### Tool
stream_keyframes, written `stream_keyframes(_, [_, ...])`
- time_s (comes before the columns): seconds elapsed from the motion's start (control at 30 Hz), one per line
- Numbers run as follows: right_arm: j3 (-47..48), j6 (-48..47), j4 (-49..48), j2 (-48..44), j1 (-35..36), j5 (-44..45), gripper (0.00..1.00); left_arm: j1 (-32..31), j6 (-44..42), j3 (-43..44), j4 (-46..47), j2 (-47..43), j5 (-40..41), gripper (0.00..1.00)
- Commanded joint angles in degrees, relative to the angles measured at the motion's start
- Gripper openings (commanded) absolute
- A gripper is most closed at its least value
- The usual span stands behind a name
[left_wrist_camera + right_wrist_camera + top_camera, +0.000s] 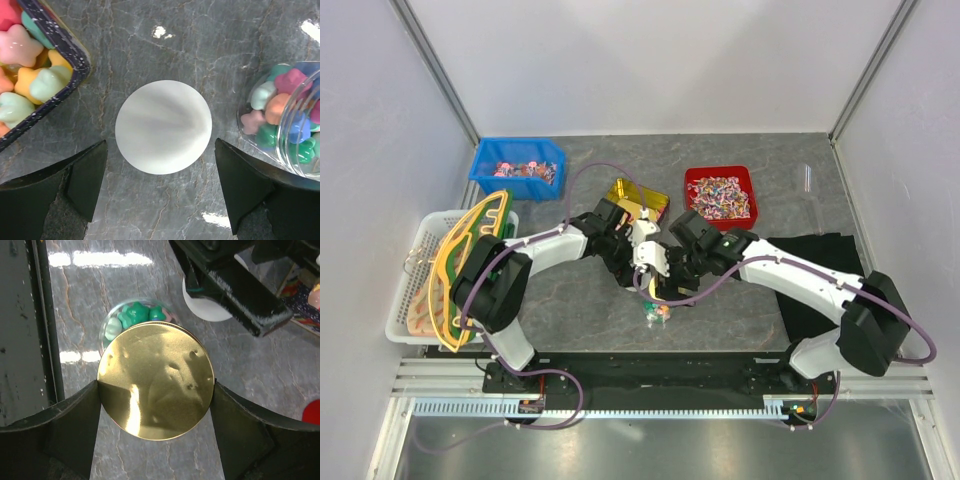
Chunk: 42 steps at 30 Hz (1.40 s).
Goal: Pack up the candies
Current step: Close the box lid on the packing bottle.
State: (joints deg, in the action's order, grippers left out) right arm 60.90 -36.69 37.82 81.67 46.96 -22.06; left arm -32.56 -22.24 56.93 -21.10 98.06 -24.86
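Note:
Star-shaped candies in mixed colours fill a clear jar [287, 120] standing at the right of the left wrist view. More candies [30, 75] sit in a dark-rimmed tray at its upper left. A white disc [163, 126] lies flat on the table just ahead of my open left gripper [160, 195]. My right gripper [156, 410] is shut on a round gold lid [156, 381], held over the jar [131, 315], whose green candies show behind the lid. In the top view both grippers meet mid-table above the jar [658, 313].
A blue bin [517, 167] and a red bin [720, 193] of wrapped sweets stand at the back. A gold box [638, 197] lies between them. A white basket [420, 280] is at the left and a black cloth [820, 260] at the right.

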Motion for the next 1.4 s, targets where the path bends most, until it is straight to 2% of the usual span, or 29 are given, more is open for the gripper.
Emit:
stream_keyframes(0.0, [0.3, 3.0, -5.8, 1.2, 1.0, -2.9, 0.50, 0.0, -1.6, -0.6, 1.1, -2.2, -2.3, 0.95])
stream_keyframes(0.33, [-3.6, 7.7, -13.7, 3.1, 2.5, -3.3, 0.49, 0.4, -1.5, -0.7, 1.3, -1.4, -3.6, 0.95])
stream_keyframes(0.87, [-4.8, 5.7, -12.2, 4.8, 4.5, -1.2, 0.47, 0.9, -1.5, 0.7, 0.0, 1.9, -0.2, 0.95])
stream_keyframes(1.37, [-4.8, 3.0, -9.3, 5.8, 4.2, -0.6, 0.47, 0.9, -0.7, 1.6, 0.4, 4.6, 8.9, 0.95])
